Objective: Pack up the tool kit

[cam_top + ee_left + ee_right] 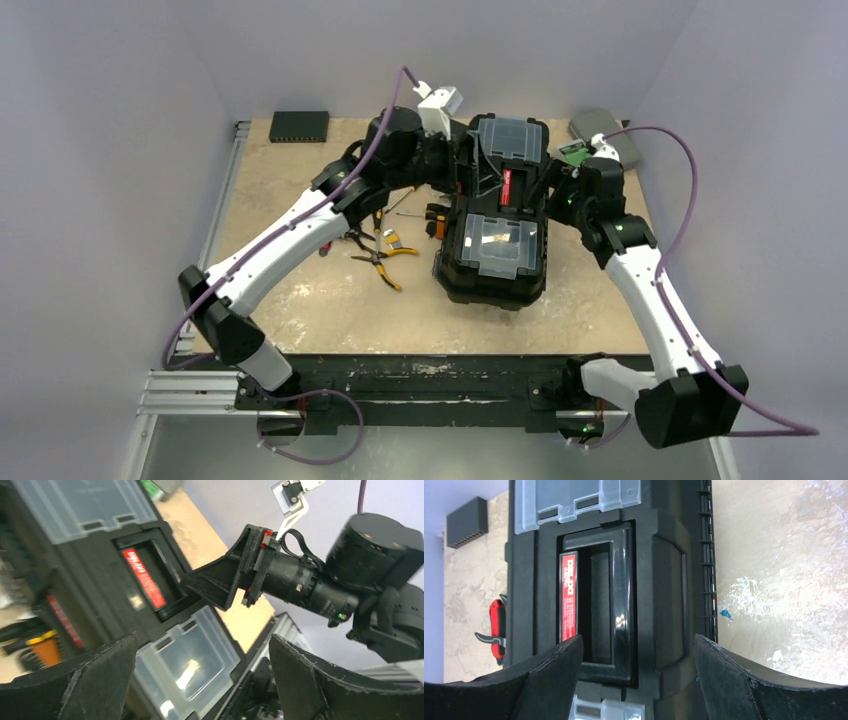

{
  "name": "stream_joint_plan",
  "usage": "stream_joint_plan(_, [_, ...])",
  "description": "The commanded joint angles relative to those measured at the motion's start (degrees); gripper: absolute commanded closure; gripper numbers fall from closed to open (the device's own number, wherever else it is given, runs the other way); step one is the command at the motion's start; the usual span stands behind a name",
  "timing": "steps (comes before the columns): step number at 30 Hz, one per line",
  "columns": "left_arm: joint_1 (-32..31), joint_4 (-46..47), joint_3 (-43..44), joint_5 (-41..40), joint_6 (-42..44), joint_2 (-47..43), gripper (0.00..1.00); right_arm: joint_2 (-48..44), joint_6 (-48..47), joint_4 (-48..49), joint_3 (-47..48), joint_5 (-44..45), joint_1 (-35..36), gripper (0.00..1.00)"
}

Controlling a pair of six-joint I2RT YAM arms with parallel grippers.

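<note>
Toolbox (497, 215) mid-desk toward far edge, lid down, long axis running near to far. Left jaws wide open, empty, at its left flank. Right jaws open, empty, over lid handle (596, 600). Pliers (385, 262) loose on desk left of box; left arm nearer.

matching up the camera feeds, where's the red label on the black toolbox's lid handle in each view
Top external: the red label strip sits slightly up and right of centre.
Left wrist: the label slants left of centre.
Right wrist: the label stands upright, left of centre.
Shared landmark: the far clear plastic compartment lid.
</note>
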Motion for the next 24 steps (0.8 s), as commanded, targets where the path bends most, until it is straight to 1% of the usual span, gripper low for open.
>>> stream_joint_plan(1, [0.68, -8.12, -2.28, -13.82, 6.24, -7.52, 0.0, 4.76, -1.97, 4.28, 3.47, -2.11, -0.1, 0.21])
stream_joint_plan(3, [1.14, -7.82, -5.13, -20.3, 5.91, -10.73, 0.0, 7.63, -2.92, 4.86, 3.27, -2.03, -0.09, 0.22])
stream_joint_plan(4, [1.49, -7.14, -7.1, -22.3, 5.48, -12.45, 0.0, 8.55, -3.13, 5.06, 2.97, -2.32, -0.09, 0.22])
stream_joint_plan(6, [3.13, -4.98, -11.04, -23.52, 3.76, -15.3, 0.0, 10.33, -3.84, 4.63, 2.59, -2.2, -0.09, 0.23])
stream_joint_plan(7, [4.28, -3.8, -12.97, -22.72, 2.42, -16.6, 0.0, 11.07, -4.25, 4.12, 2.54, -1.83, -0.08, 0.23])
stream_joint_plan(8, [5.78, -1.53, -14.96, -19.98, 2.0, -17.68, 0.0, 11.69, -4.56, 3.34, 2.46, -1.51, -0.08, 0.24])
stream_joint_plan(9, [6.93, 0.41, -17.53, -17.21, 1.77, -18.98, 0.0, 12.14, -4.87, 2.65, 2.32, -1.61, -0.03, 0.26])
stream_joint_plan(11, [7.79, 3.36, -19.8, -14.38, 1.39, -20.04, 0.0, 12.15, -5.46, 1.93, 1.19, -2.34, 0.04, 0.29])
stream_joint_plan(13, [7.83, 3.18, -19.7, -13.47, 1.47, -19.58, 0.0, 10.9, -5.78, 1.63, -0.66, -4.31, 0.12, 0.32])
stream_joint_plan(16, [7.82, 0.13, -16.77, -11.79, 1.65, -17.43, 0.0, 7.43, -5.76, 0.17, -3.9, -5.76, 0.56, 0.32])
stream_joint_plan(20, [7.5, -0.92, -14.26, -6.47, 0.15, -14.21, 0.0, 1.58, -5.89, -1.53, -8.43, -7.7, 0.7, 0.33])
stream_joint_plan(22, [6.57, -0.92, -13.12, -4.41, -0.74, -12.48, 0.0, -1.03, -6.14, -2.52, -9.99, -8.57, 0.66, 0.33])
stream_joint_plan(24, [4.72, -1.96, -11.26, -4.39, -0.4, -10.86, 0.0, -3.45, -6.22, -3.03, -11.47, -11.07, 0.67, 0.35])
